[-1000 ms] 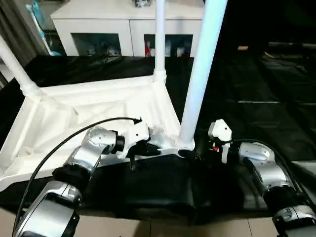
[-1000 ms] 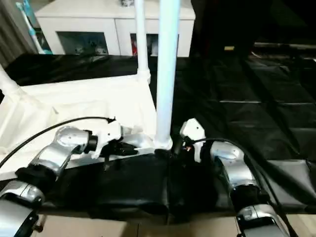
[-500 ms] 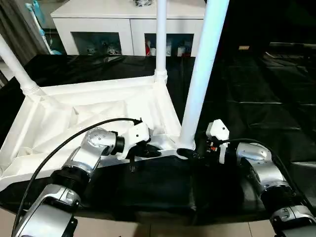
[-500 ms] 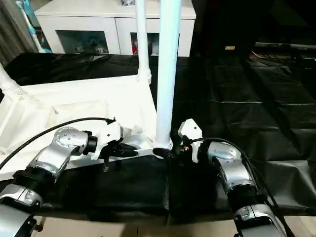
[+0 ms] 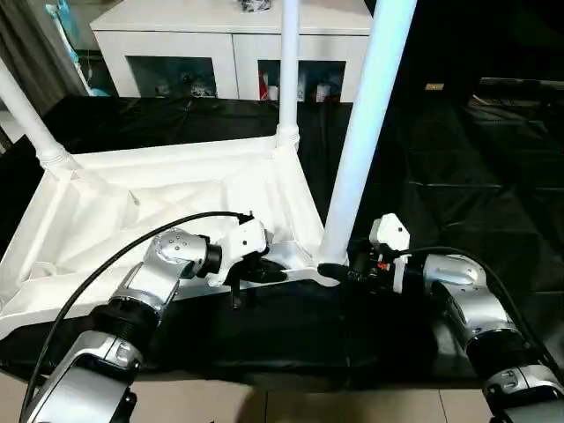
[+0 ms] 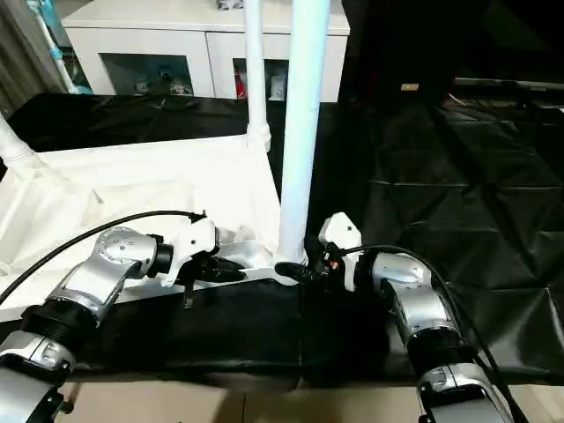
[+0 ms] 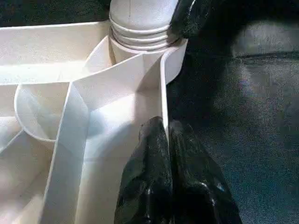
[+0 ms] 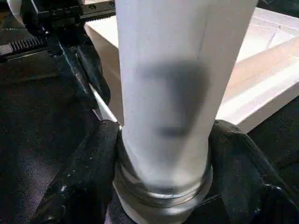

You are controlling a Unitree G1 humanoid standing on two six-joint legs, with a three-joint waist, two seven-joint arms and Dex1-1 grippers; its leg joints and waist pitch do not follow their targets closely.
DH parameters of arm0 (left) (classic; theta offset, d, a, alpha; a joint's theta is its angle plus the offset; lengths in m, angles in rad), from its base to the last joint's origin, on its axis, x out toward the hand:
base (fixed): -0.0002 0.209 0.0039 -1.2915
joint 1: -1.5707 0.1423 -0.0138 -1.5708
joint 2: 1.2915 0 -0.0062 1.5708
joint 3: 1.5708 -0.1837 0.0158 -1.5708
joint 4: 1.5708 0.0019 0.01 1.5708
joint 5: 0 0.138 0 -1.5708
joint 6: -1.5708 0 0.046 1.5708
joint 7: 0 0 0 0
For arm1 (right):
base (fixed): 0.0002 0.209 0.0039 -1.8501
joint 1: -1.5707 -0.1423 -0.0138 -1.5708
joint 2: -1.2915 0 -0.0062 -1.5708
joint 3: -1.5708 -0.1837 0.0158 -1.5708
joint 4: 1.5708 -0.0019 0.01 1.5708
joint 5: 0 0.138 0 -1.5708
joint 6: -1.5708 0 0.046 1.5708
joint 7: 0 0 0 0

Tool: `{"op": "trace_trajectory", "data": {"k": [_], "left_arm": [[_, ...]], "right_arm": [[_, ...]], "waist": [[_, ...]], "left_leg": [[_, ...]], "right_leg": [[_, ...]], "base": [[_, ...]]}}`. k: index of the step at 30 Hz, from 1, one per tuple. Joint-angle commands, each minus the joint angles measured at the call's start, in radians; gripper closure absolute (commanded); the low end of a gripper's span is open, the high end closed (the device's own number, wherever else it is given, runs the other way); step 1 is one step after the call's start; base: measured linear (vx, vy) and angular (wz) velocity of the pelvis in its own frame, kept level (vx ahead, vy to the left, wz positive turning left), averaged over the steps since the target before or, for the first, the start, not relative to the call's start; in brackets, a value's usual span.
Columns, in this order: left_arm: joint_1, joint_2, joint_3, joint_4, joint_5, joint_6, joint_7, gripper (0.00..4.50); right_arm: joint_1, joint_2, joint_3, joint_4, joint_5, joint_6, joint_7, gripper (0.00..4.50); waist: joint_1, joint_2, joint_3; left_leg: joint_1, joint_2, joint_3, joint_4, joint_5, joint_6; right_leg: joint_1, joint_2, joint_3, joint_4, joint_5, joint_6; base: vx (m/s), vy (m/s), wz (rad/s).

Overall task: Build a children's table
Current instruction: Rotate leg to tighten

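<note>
Right gripper jaws hide the leg's foot.

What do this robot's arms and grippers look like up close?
Both forearms are rounded shiny silver shells with dark joints. Each wrist carries a white block, the right one with a small red spot. A black cable loops along each arm. The left gripper and right gripper each have two glossy black fingers.

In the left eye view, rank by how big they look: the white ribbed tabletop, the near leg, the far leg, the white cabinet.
1. White ribbed plastic tabletop
2. White glass-door cabinet
3. Near white tube leg, nearness exaggerates it
4. Far white tube leg
</note>
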Motion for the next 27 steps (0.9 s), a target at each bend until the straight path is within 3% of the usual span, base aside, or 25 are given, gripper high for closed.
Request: {"op": "trace_trajectory", "data": {"k": [1, 6, 9, 10, 11, 13, 14, 15, 16, 18, 22, 27], "left_arm": [[0.041, 0.017, -0.058, 0.034, 0.038, 0.027, -0.029, 4.5], [0.028, 0.001, -0.049, 0.058, 0.041, 0.042, 0.003, 4.5], [-0.01, -0.037, -0.038, 0.114, 0.052, 0.058, 0.075, 4.5], [-0.027, -0.053, -0.035, 0.138, 0.059, 0.066, 0.109, 4.5], [-0.029, -0.055, -0.034, 0.141, 0.06, 0.067, 0.113, 4.5], [-0.064, -0.095, -0.025, 0.195, 0.072, 0.086, 0.195, 4.5], [-0.08, -0.113, -0.019, 0.219, 0.075, 0.093, 0.232, 4.5], [-0.087, -0.122, -0.015, 0.23, 0.076, 0.098, 0.253, 4.5], [-0.126, -0.172, 0.008, 0.29, 0.073, 0.132, 0.354, 4.5], [-0.146, -0.198, 0.022, 0.32, 0.067, 0.143, 0.405, 4.5], [-0.222, -0.29, 0.075, 0.446, 0.043, 0.16, 0.577, 4.5], [-0.258, -0.318, 0.084, 0.512, 0.058, 0.15, 0.65, 4.5]], "right_arm": [[-0.02, 0.004, -0.01, 0.02, -0.002, 0.005, -0.015, 1.94], [-0.018, 0.035, -0.025, 0.033, -0.007, -0.005, -0.084, 1.95], [-0.017, 0.074, -0.031, 0.051, -0.031, -0.005, -0.191, 1.96], [-0.02, 0.091, -0.034, 0.062, -0.039, 0.006, -0.238, 1.96], [-0.021, 0.093, -0.034, 0.063, -0.04, 0.007, -0.243, 1.96], [-0.027, 0.132, -0.044, 0.08, -0.055, 0.006, -0.341, 1.96], [-0.032, 0.154, -0.051, 0.086, -0.056, 0.007, -0.385, 1.96], [-0.035, 0.164, -0.055, 0.09, -0.055, 0.016, -0.409, 1.96], [-0.059, 0.211, -0.072, 0.128, -0.077, 0.042, -0.569, 1.96], [-0.07, 0.232, -0.077, 0.151, -0.089, 0.053, -0.644, 1.96], [-0.118, 0.301, -0.089, 0.239, -0.135, 0.079, -0.876, 1.96], [-0.16, 0.336, -0.094, 0.288, -0.156, 0.083, -0.943, 1.96]], "waist": [[0.005, -0.013, -0.057], [-0.002, -0.01, -0.054], [-0.007, -0.008, -0.05], [-0.007, -0.001, -0.05], [-0.011, -0.004, -0.049], [-0.011, -0.007, -0.048], [-0.011, 0.007, -0.048], [-0.013, -0.001, -0.047], [-0.014, 0.006, -0.047], [-0.019, 0.006, -0.046], [-0.019, 0.005, -0.049], [-0.015, 0.006, -0.052]], "left_leg": [[-0.004, 0.024, -0.004, -0.059, -0.144, 0.104], [-0.003, 0.023, -0.005, -0.062, -0.18, 0.086], [0.0, 0.02, -0.007, -0.067, -0.223, 0.06], [0.004, 0.019, -0.009, -0.069, -0.237, 0.05], [0.003, 0.018, -0.008, -0.069, -0.244, 0.047], [0.008, 0.017, -0.011, -0.072, -0.266, 0.029], [0.007, 0.016, -0.013, -0.073, -0.273, 0.026], [0.005, 0.016, -0.014, -0.074, -0.284, 0.023], [0.006, 0.014, -0.014, -0.075, -0.284, 0.019], [0.006, 0.011, -0.016, -0.076, -0.297, 0.001], [0.007, 0.008, -0.016, -0.073, -0.294, 0.005], [0.003, 0.008, -0.013, -0.071, -0.274, 0.033]], "right_leg": [[0.052, -0.046, 0.036, -0.052, -0.122, -0.265], [0.051, -0.046, 0.036, -0.058, -0.16, -0.258], [0.048, -0.047, 0.037, -0.069, -0.24, -0.235], [0.046, -0.048, 0.038, -0.073, -0.277, -0.224], [0.045, -0.047, 0.038, -0.077, -0.292, -0.219], [0.042, -0.047, 0.037, -0.084, -0.352, -0.196], [0.042, -0.049, 0.038, -0.084, -0.36, -0.193], [0.043, -0.048, 0.036, -0.088, -0.376, -0.185], [0.04, -0.046, 0.037, -0.088, -0.376, -0.18], [0.04, -0.044, 0.034, -0.09, -0.391, -0.177], [0.037, -0.045, 0.034, -0.094, -0.39, -0.171], [0.041, -0.045, 0.034, -0.089, -0.31, -0.188]], "base": [[0.0, 0.0, 0.0], [0.0, 0.0, 0.0], [0.0, 0.0, 0.0], [0.0, 0.0, 0.0], [0.0, 0.0, 0.0], [0.0, 0.0, 0.0], [0.0, 0.0, 0.0], [0.0, 0.0, 0.0], [0.0, 0.0, 0.0], [0.0, 0.0, 0.0], [0.0, 0.0, 0.0], [0.0, 0.0, 0.0]]}}
